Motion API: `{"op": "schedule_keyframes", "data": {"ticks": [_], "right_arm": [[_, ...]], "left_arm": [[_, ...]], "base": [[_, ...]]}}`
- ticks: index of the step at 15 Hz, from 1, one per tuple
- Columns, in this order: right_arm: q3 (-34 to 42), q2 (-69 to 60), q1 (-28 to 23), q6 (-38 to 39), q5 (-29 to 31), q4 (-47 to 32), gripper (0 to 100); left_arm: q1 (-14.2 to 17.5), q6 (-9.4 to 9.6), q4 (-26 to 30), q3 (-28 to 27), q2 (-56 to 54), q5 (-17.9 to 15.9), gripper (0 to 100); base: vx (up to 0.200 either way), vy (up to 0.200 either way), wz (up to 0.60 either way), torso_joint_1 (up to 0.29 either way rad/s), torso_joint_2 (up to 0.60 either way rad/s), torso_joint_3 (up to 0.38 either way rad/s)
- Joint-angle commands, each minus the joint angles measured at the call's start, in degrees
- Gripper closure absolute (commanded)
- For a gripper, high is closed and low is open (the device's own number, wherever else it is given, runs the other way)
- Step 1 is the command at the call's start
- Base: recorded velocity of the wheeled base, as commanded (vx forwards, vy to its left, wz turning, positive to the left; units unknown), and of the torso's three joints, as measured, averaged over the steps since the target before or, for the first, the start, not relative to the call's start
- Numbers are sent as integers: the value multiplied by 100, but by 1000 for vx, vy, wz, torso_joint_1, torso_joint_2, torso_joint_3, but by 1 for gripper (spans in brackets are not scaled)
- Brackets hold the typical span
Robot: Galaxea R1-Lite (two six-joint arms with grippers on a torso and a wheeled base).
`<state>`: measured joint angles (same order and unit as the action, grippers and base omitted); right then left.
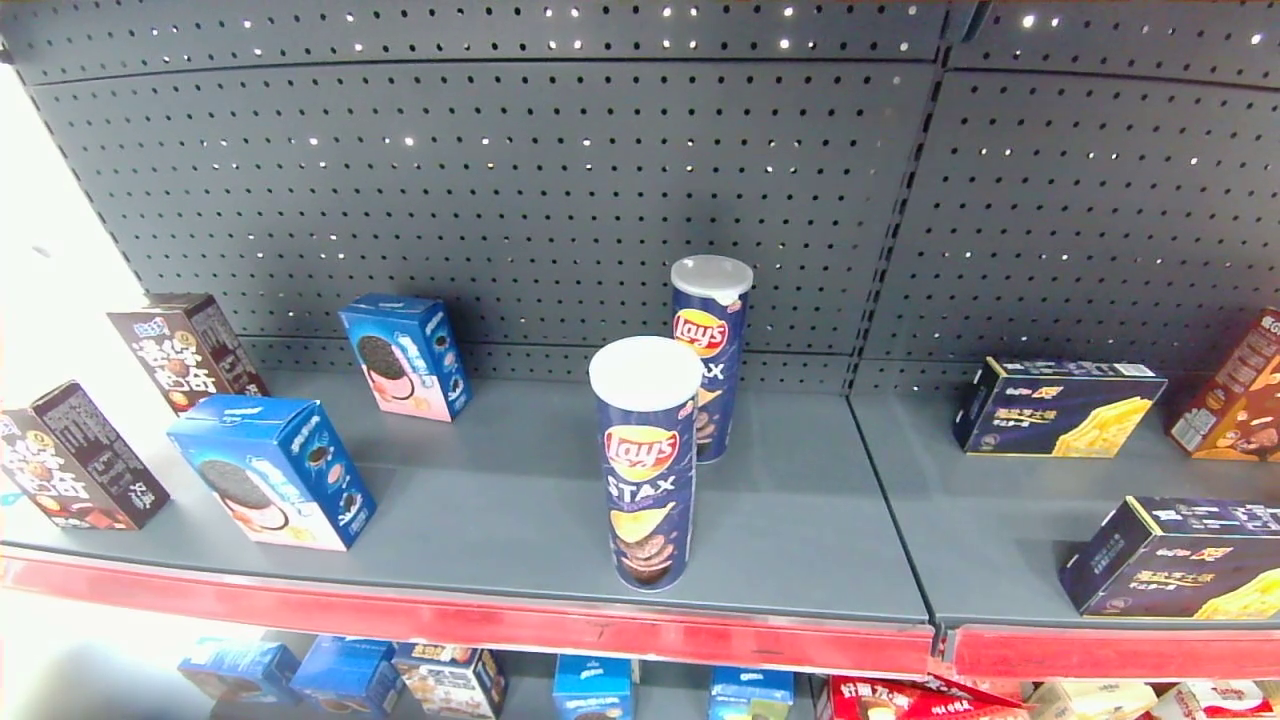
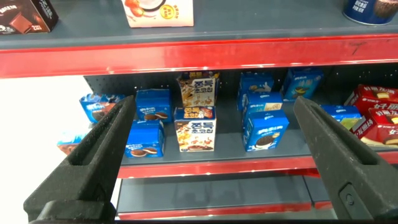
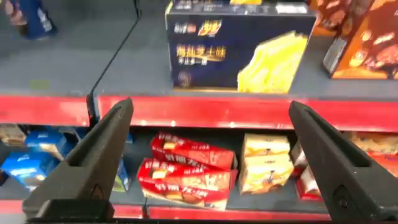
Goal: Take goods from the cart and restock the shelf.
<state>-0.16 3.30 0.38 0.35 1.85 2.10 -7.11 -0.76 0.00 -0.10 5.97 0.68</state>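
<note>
Left gripper (image 2: 214, 106) and right gripper (image 3: 210, 107) both spread empty; you'd pinch the near dark-blue cardboard chip tube (image 1: 647, 470) mid-body, gently, since it's probably light, slick and crushable.

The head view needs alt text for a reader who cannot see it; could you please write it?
Two tall cans stand upright on the shelf, the front can near its red edge, the rear can just behind. Blue boxes and brown boxes sit to the left, navy boxes to the right, before a pegboard.
</note>
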Motion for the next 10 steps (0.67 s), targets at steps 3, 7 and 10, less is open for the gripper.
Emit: {"op": "schedule_keyframes", "data": {"ticks": [3,7,10], "right_arm": [[16,-313,-47,-27,-80,-236,0],[16,-313,-38,-18,-71,-227,0],[16,-313,-38,-27,-71,-236,0]], "left_arm": [[-1,-4,0,1,9,2,0],[-1,-4,0,1,9,2,0],[-1,-4,0,1,9,2,0]], "base": [[0,0,0,0,0,0],[0,0,0,0,0,0],[0,0,0,0,0,0]]}}
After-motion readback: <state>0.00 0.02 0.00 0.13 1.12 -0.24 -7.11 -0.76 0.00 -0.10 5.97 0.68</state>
